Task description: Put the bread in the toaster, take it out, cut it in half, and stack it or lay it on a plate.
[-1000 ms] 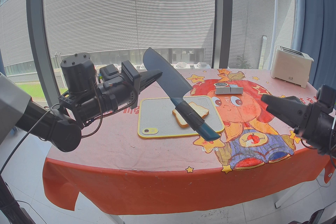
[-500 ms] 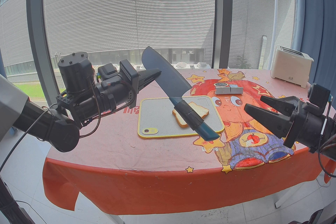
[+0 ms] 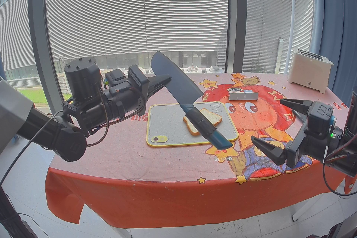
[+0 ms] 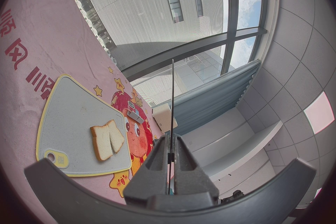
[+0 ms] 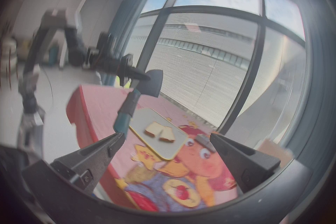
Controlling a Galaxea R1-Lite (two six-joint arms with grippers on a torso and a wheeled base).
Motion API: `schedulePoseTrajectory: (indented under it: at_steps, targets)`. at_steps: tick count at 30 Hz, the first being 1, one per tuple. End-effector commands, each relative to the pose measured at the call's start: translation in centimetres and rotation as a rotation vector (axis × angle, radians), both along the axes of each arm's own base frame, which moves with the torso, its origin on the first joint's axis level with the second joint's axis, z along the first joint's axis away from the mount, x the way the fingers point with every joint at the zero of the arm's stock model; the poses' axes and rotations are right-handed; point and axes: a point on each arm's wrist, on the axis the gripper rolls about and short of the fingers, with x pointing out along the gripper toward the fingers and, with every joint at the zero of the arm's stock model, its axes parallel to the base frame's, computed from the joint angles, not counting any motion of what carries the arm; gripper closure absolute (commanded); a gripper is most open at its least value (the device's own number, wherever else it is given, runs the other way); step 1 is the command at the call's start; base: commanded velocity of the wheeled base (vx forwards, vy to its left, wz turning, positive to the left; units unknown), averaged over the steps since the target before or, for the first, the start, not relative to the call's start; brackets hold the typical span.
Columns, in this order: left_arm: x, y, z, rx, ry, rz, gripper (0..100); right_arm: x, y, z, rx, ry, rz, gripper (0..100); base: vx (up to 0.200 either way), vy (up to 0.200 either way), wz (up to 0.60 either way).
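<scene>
A slice of bread (image 3: pixel 212 116) lies on the grey, yellow-rimmed cutting board (image 3: pixel 167 127); in the left wrist view the bread (image 4: pixel 106 139) shows as two halves side by side. My left gripper (image 3: pixel 163 80) is shut on the blade of a dark blue knife (image 3: pixel 178 82), held in the air over the board. The knife's black and teal handle (image 3: pixel 208 129) slants down in front of the bread and hides part of it. My right gripper (image 3: pixel 268 121) hangs open over the table's front right, apart from the handle. The white toaster (image 3: pixel 309 69) stands at the far right corner.
A small grey block (image 3: pixel 243 95) sits on the orange cartoon tablecloth (image 3: pixel 148 160) behind the board. A window and its frame rise close behind the table. The table's front edge runs just below my right gripper.
My right gripper has swung in leftward and lower, and turned its fingers one above the other. The left arm and the knife have barely shifted.
</scene>
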Motion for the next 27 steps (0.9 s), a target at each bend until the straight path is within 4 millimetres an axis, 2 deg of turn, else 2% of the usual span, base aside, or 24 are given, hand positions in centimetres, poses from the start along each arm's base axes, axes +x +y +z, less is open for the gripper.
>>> schedulePoseTrajectory:
  at_steps: [1,4,5,7,14,19,22,27]
  targets:
    - [0.2,-0.2,-0.2,0.000,0.004,0.001,100,-2.0,0.6,-0.5,-0.458,-0.221,-0.019,0,0.000,0.000,0.00]
    - [0.2,-0.2,-0.1,-0.001,0.002,0.001,100,-2.7,1.0,-1.0,-0.566,-0.272,-0.046,0,0.000,0.000,0.00]
    - [0.2,-0.1,0.0,-0.009,0.005,0.004,100,-3.4,1.4,-1.5,-0.644,-0.310,-0.062,0,0.000,0.000,0.00]
    - [0.2,-0.1,0.2,-0.028,0.017,0.010,100,-3.9,2.2,-2.5,-0.694,-0.330,-0.068,0,0.000,0.000,0.00]
    - [0.7,-0.1,1.5,-0.107,0.034,0.055,100,-4.4,4.0,-6.9,-0.768,-0.359,-0.168,0,0.000,0.000,0.00]
    - [1.0,-0.3,1.7,-0.114,0.032,0.076,100,-3.9,5.5,-7.7,-0.812,-0.464,-0.163,0,0.000,0.000,0.00]
    - [1.1,-0.5,2.0,-0.127,0.021,0.107,100,-3.0,7.1,-7.9,-0.880,-0.595,-0.184,0,0.000,0.000,0.00]
    - [1.1,-0.5,2.1,-0.154,0.045,0.106,100,-2.6,7.8,-8.2,-0.925,-0.603,-0.172,0,0.000,0.000,0.00]
